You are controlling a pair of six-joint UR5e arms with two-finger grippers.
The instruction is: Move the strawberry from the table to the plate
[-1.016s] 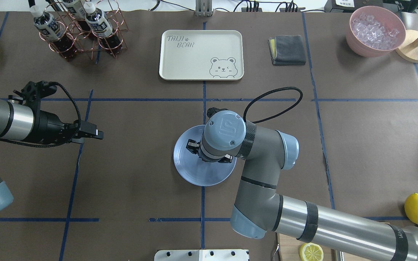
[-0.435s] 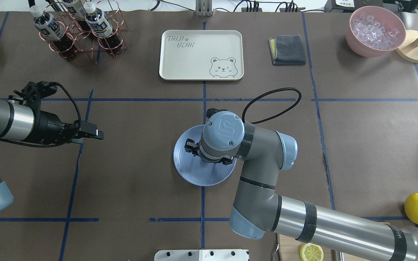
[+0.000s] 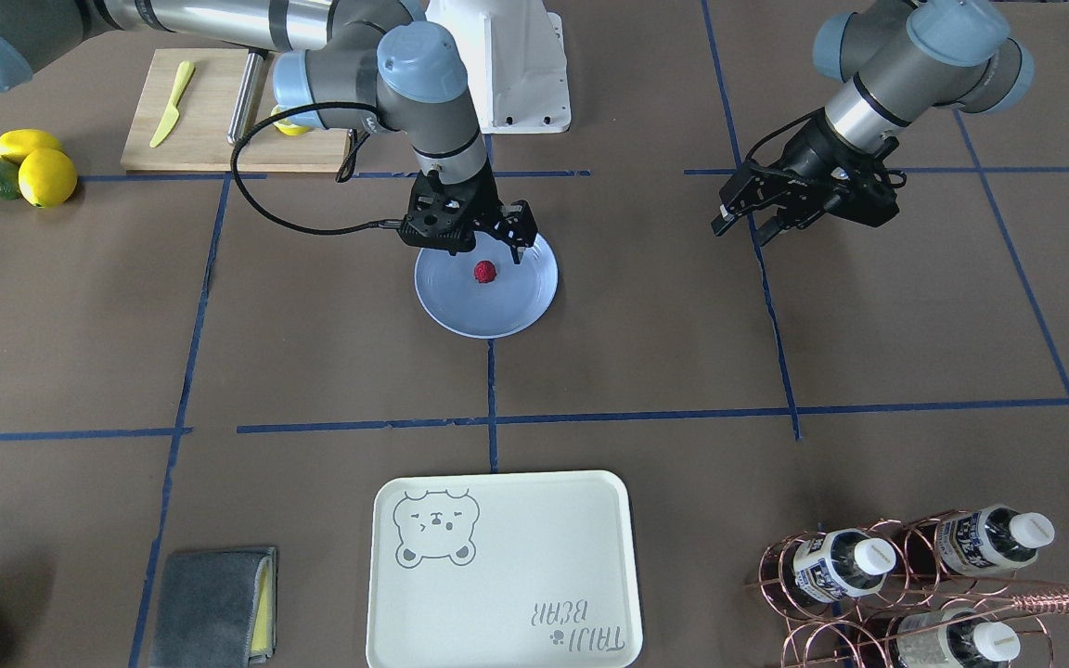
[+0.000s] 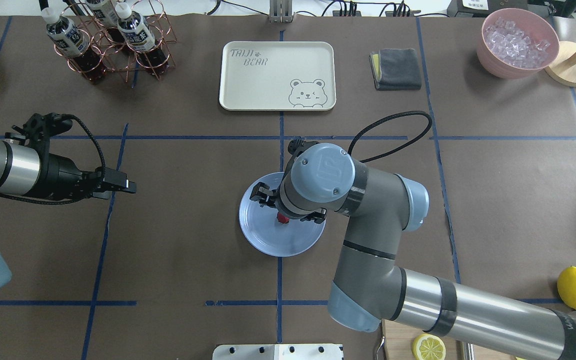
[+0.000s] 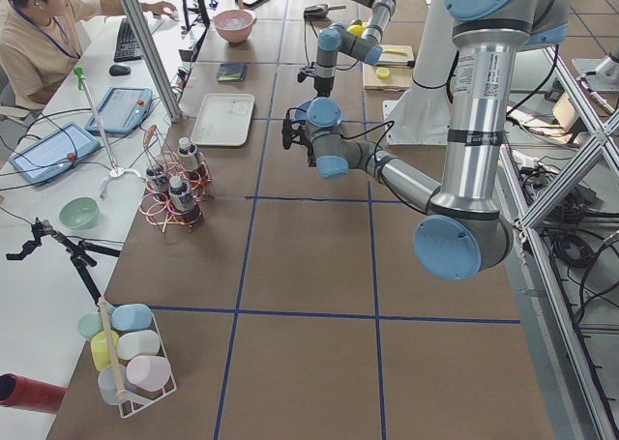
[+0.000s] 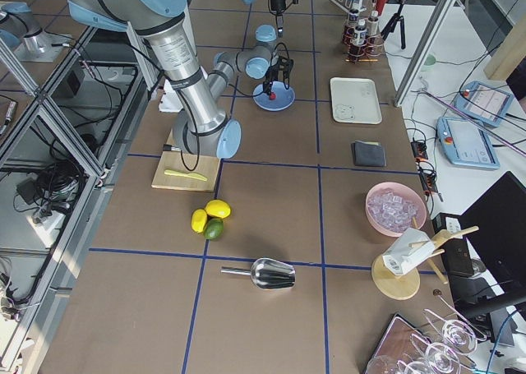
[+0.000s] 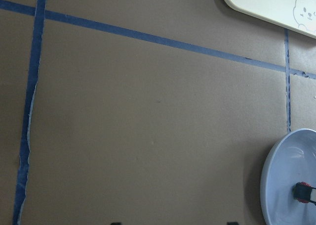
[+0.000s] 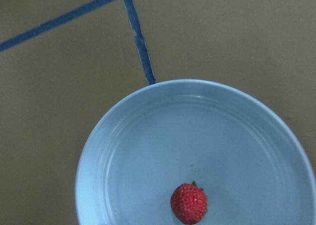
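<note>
The strawberry (image 3: 484,271) lies free on the light-blue plate (image 3: 516,311) at the middle of the table (image 3: 646,306). In the right wrist view the strawberry (image 8: 189,203) rests near the lower part of the plate (image 8: 148,151), and no finger touches it. My right gripper (image 3: 479,247) hangs just above the berry, open, its jaws spread to either side. From overhead the strawberry (image 4: 282,218) peeks out below the right wrist. My left gripper (image 3: 740,227) hovers open over bare table well to the plate's side, holding nothing.
A cream bear tray (image 4: 277,75) and a grey cloth (image 4: 396,68) lie at the far side. Bottles in a copper rack (image 4: 113,40) stand far left. Lemons and an avocado (image 3: 22,172), a cutting board (image 3: 210,111) and a pink ice bowl (image 4: 517,42) sit on the right arm's side.
The right wrist has lifted, and the strawberry now shows lying on the plate beneath it. The left arm has stayed almost still.
</note>
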